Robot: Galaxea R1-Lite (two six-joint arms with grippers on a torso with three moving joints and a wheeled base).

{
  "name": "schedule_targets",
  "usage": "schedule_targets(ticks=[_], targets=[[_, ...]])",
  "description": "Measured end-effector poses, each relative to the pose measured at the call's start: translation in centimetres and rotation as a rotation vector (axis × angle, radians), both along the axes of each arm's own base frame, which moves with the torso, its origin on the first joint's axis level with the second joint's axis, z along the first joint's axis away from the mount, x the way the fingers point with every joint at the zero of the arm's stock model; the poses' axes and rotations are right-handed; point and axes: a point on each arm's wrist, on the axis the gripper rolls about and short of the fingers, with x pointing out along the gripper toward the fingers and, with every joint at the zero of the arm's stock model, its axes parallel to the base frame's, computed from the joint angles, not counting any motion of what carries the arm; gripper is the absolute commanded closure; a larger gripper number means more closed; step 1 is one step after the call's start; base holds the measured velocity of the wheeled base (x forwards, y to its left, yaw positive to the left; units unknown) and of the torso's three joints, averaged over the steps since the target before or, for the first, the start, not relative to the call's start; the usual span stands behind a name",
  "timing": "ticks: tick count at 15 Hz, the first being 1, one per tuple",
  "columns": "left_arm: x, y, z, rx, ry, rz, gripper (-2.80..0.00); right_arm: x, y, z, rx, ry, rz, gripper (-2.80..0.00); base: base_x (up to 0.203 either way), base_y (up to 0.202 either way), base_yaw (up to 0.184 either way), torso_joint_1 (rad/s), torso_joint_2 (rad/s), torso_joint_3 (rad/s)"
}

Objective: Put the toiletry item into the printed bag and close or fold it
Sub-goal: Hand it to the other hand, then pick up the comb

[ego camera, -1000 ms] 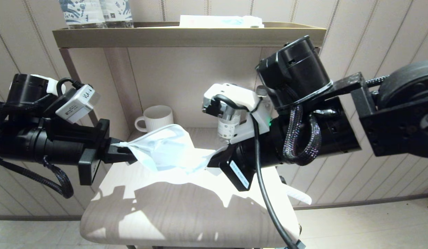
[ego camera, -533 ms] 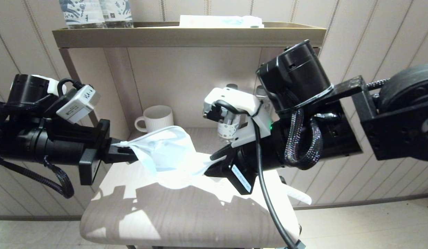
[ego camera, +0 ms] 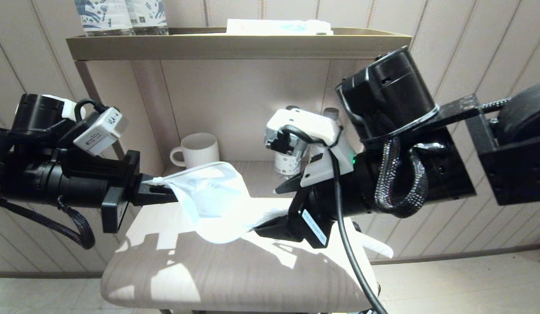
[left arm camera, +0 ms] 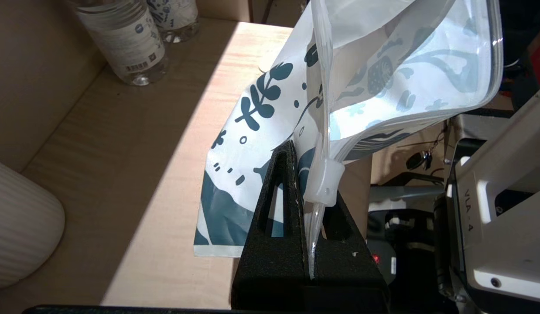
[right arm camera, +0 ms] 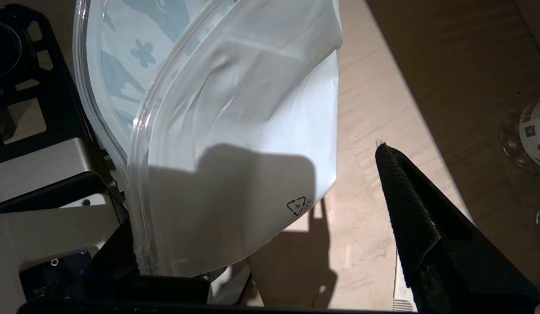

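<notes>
Printed bags: one, the printed bag (ego camera: 211, 196) hanging over the table (ego camera: 235, 274).
Combs: one, the white comb (ego camera: 377, 247) at the table's right edge.
Grippers: two, the left gripper (ego camera: 158, 192) and the right gripper (ego camera: 274, 209).
Mugs: one, the ribbed white mug (ego camera: 196, 150) on the lower shelf.
Horse-printed bottles on the top shelf: two (ego camera: 121, 16).
Bottles on the lower shelf: two (left arm camera: 135, 39), seen from the left wrist.
Flat packets on the top shelf: one, the white-and-blue packet (ego camera: 278, 27).

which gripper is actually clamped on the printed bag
The left gripper: it is shut on the clear top edge of the printed bag. The right gripper stands open beside the bag.
</notes>
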Motion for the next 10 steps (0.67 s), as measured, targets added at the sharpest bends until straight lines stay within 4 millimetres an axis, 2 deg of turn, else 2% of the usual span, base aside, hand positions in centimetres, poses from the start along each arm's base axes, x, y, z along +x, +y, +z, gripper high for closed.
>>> schedule_targets(ticks=[10], targets=[[1.7,-0.2,-0.8,0.026,0.025,0.028,0.00,-3.0,-5.3,0.0,0.006,0.006,-0.051,-2.80,0.000,0.000,0.000,0.000,0.00,0.000]])
